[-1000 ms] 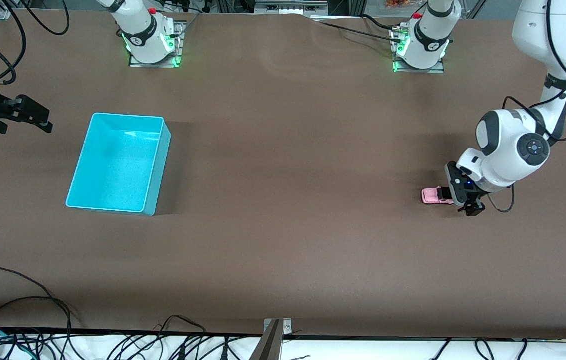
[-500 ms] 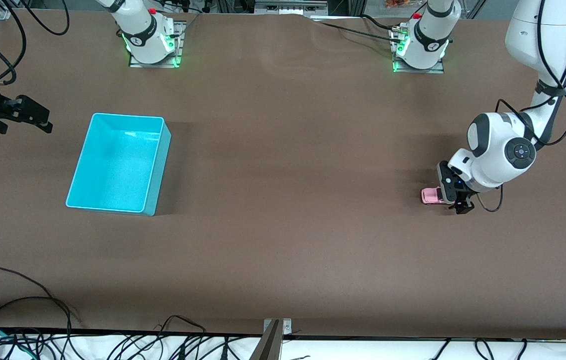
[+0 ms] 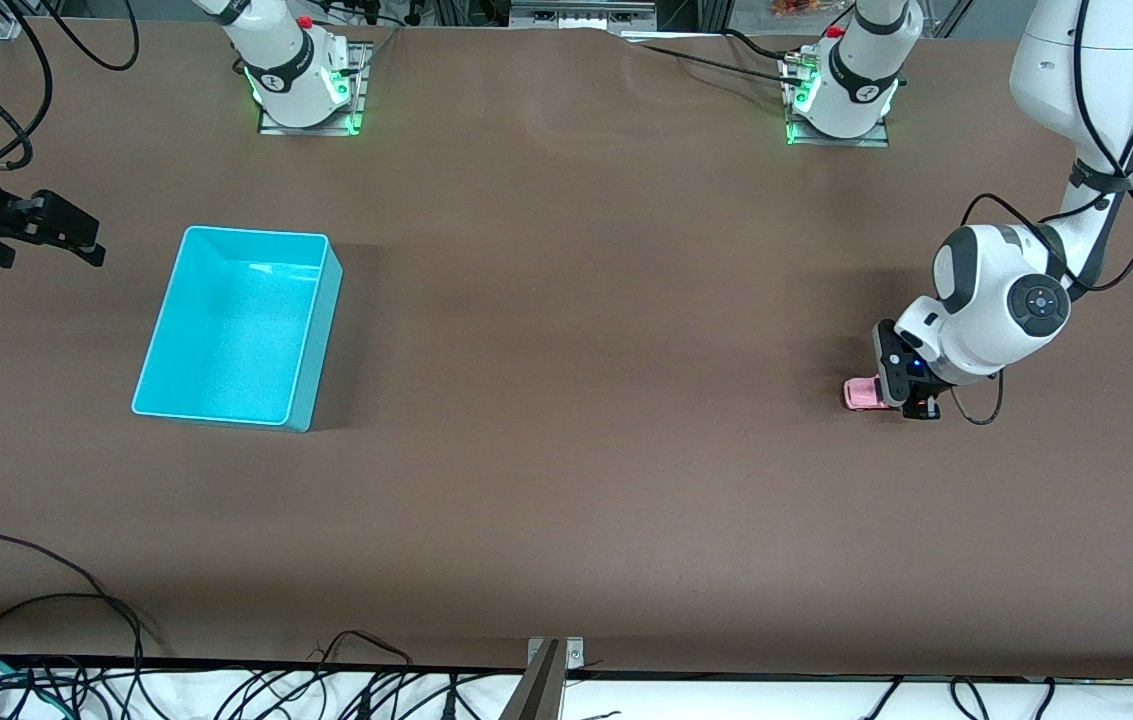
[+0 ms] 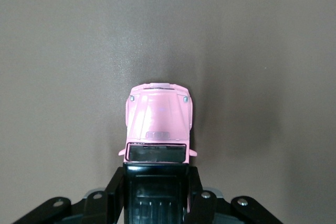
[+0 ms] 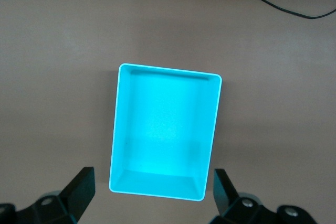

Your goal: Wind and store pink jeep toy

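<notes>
The pink jeep toy (image 3: 863,392) stands on the brown table toward the left arm's end. My left gripper (image 3: 911,396) is low at the table, its fingers against both sides of the jeep's black rear section. In the left wrist view the pink hood (image 4: 157,116) points away from the gripper (image 4: 156,198), and the black roof sits between the fingers (image 4: 116,187). My right gripper (image 3: 84,235) is open and empty, up in the air beside the cyan bin (image 3: 322,330) at the right arm's end. The right wrist view shows the empty bin (image 5: 116,129) below that gripper (image 5: 152,192).
The two arm bases (image 3: 301,80) stand along the table's edge farthest from the front camera. Black cables (image 3: 46,620) lie at the edge nearest to that camera. Bare brown tabletop lies between the bin and the jeep.
My left gripper has moved over the jeep's rear toward the right arm's end, and its fingers have drawn in on the toy. The jeep, the bin and the right arm have not moved.
</notes>
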{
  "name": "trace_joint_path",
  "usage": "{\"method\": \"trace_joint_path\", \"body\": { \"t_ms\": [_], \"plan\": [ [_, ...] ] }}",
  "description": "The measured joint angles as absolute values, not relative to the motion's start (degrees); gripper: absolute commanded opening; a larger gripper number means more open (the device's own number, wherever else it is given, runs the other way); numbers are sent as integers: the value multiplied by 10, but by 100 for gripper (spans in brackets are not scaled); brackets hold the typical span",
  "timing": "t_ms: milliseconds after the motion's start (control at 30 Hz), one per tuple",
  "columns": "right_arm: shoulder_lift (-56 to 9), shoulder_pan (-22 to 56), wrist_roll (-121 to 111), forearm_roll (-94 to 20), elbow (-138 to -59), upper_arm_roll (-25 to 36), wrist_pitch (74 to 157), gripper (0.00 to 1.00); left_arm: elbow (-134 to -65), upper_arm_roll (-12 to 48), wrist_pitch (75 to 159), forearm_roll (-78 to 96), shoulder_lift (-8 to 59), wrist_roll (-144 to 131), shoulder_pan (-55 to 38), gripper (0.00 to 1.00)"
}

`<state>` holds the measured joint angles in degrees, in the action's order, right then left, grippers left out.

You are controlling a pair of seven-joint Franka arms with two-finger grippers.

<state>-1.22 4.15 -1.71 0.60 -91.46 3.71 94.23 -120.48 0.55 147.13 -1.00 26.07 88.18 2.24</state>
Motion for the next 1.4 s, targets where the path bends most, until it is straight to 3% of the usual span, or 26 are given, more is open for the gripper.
{"method": "trace_joint_path", "body": {
  "t_ms": [367, 933, 1400],
  "plan": [
    [-12, 42, -17, 6, -915, 37, 942, 100, -1204, 3, 1471, -10, 262, 903, 31, 12],
    [-12, 41, -17, 6, -915, 38, 942, 100, -1156, -1, 1470, -10, 292, 1062, 170, 12],
    [-12, 41, -17, 6, -915, 38, 942, 100, -1129, 0, 1464, -10, 308, 1105, 205, 12]
  ]
}}
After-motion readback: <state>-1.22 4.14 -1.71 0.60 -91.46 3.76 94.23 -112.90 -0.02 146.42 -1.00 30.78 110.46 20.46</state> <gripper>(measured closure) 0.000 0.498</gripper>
